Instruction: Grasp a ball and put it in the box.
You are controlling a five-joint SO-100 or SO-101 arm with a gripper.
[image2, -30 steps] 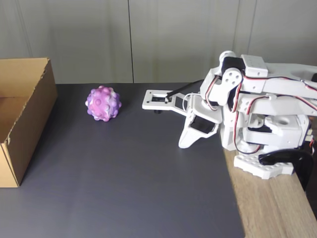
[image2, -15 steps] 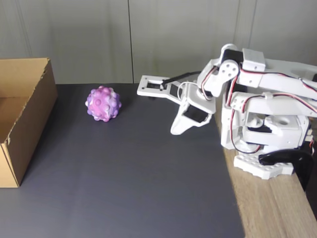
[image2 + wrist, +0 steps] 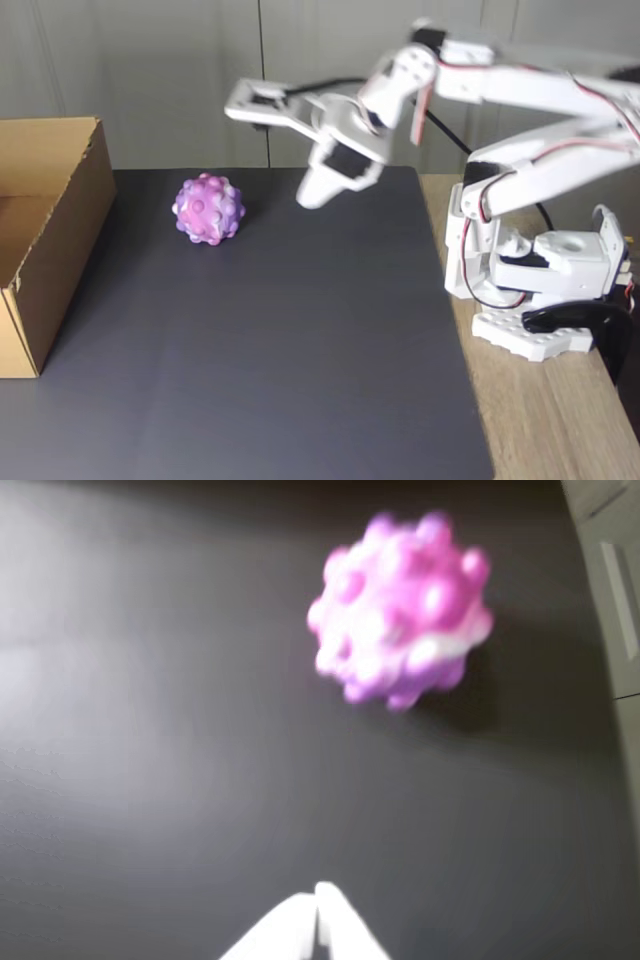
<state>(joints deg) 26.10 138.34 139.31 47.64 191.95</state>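
From the fixed view I have the claw (image 3: 275, 150) raised off the desk (image 3: 300, 350), carried out on the white arm (image 3: 520, 95), and it hangs in the air with nothing in it. Its jaws are shut there. The ball (image 3: 208, 209) sits on the dark mat below the claw and a little toward the box side, apart from both fingers and resting on the surface. The box (image 3: 45, 240) lies farther out in that same direction, past the ball, at the mat's edge with its open top showing a bare cardboard floor; ball and box are near each other but not touching. In the wrist view the picture is blurred; I see the ball (image 3: 400, 610) ahead of the claw and off to the right, with its shadow falling beside it, and a white finger tip (image 3: 310, 930) at the bottom edge with dark mat between it and the ball.
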